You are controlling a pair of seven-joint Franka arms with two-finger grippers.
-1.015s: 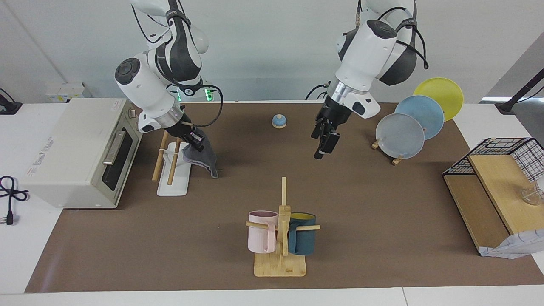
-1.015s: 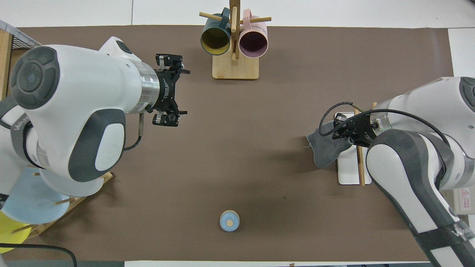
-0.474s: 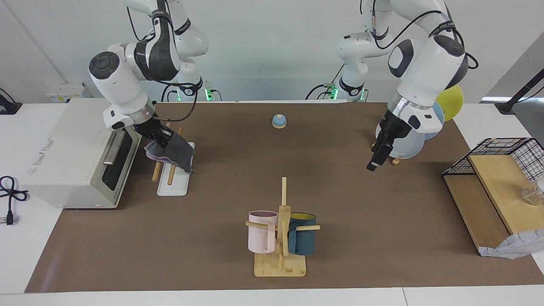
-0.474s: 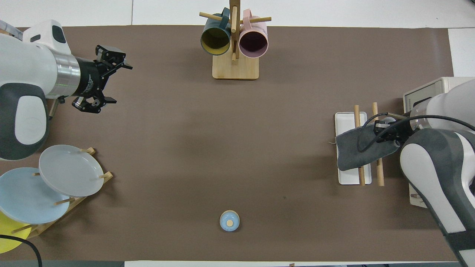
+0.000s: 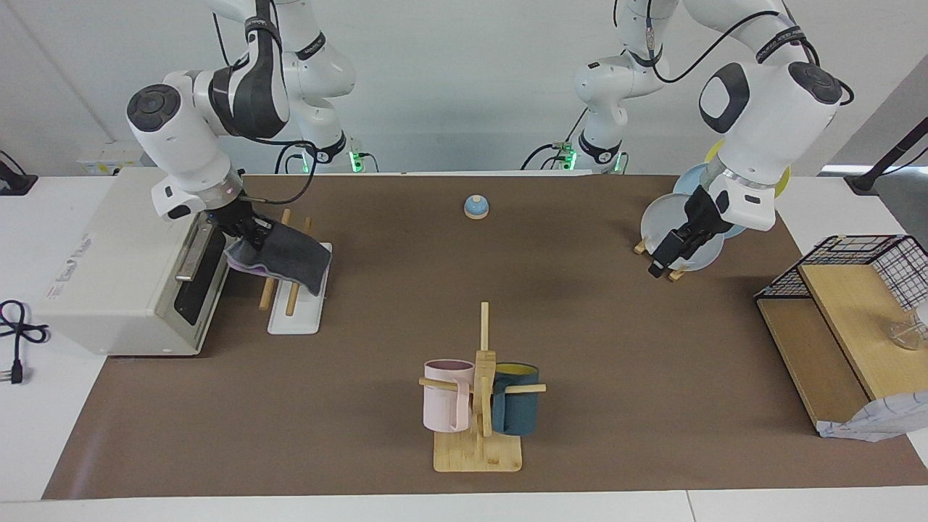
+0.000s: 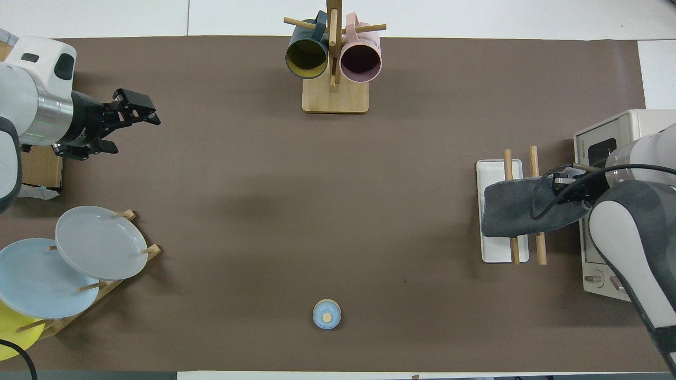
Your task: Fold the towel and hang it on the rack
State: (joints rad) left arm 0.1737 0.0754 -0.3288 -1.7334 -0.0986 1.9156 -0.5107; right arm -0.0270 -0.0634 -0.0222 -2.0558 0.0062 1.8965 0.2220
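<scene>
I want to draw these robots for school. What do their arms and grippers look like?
Both arms are chunky, rounded white tubes with dark grey patches and round grey caps at the joints. Each wrist has a shiny silver ring. Thin black cables loop along them, and little green lights glow at their bases. The left gripper and right gripper are small, black and bony-looking, with two thin fingers.

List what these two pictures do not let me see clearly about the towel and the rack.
- Right end effector fingertips: buried in the towel, both views.
- Rack rods' middle: covered by the towel.
- Whether the towel rests on both rods or hangs just above: unclear.
- Purple face: only an edge shows, facing view.
</scene>
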